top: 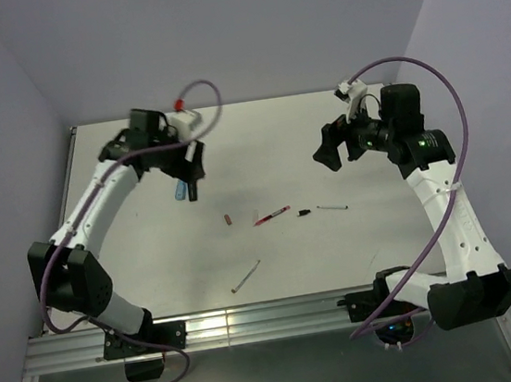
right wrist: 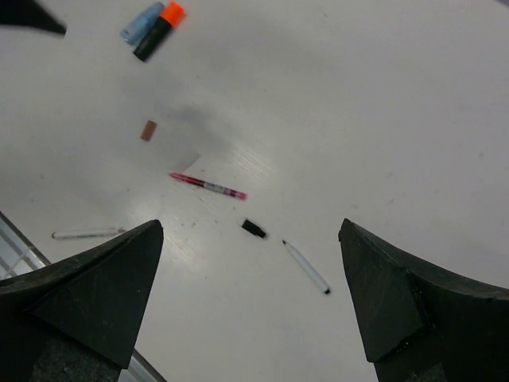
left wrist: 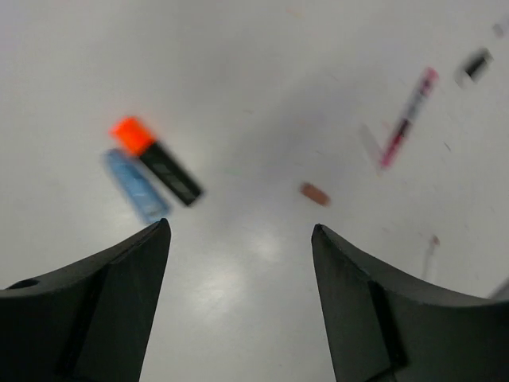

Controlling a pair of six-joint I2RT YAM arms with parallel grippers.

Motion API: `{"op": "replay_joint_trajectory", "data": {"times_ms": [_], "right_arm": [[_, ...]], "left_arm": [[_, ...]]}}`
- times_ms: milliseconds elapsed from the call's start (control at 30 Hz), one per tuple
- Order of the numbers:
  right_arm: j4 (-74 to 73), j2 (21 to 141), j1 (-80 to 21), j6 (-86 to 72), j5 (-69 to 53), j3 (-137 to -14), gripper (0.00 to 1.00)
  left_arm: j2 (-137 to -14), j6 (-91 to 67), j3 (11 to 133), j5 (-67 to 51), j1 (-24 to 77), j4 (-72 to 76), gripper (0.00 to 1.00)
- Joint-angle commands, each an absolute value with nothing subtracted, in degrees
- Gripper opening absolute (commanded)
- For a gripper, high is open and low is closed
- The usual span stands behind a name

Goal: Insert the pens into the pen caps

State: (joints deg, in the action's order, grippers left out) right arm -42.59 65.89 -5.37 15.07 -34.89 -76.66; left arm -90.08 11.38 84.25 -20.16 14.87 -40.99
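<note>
With our left gripper (left wrist: 238,231) and right gripper (right wrist: 250,225) both spread and empty, the stubby black orange-ended marker (left wrist: 155,159) lies just ahead of the left one, parallel beside the light-blue marker (left wrist: 135,185), well apart from the right.

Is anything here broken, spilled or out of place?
Nothing looks broken or spilled. The slim red pen, white pen and grey pen lie scattered at different angles, with a small dark red cap and a black cap loose nearby.
</note>
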Motion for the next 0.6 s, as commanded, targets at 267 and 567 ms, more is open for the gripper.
{"op": "replay_joint_trajectory", "data": {"times_ms": [267, 567], "right_arm": [[-46.41, 62.49, 10.01, 14.77, -33.83, -68.73, 1.00], [-46.93, 63.90, 14.85, 13.45, -36.38, -69.34, 1.00]], "left_arm": [[-89.64, 8.71, 67.94, -10.91, 48.94, -48.52, 0.70], [-98.34, 3.16, 67.58, -3.26, 60.99, -47.20, 0.60]]}}
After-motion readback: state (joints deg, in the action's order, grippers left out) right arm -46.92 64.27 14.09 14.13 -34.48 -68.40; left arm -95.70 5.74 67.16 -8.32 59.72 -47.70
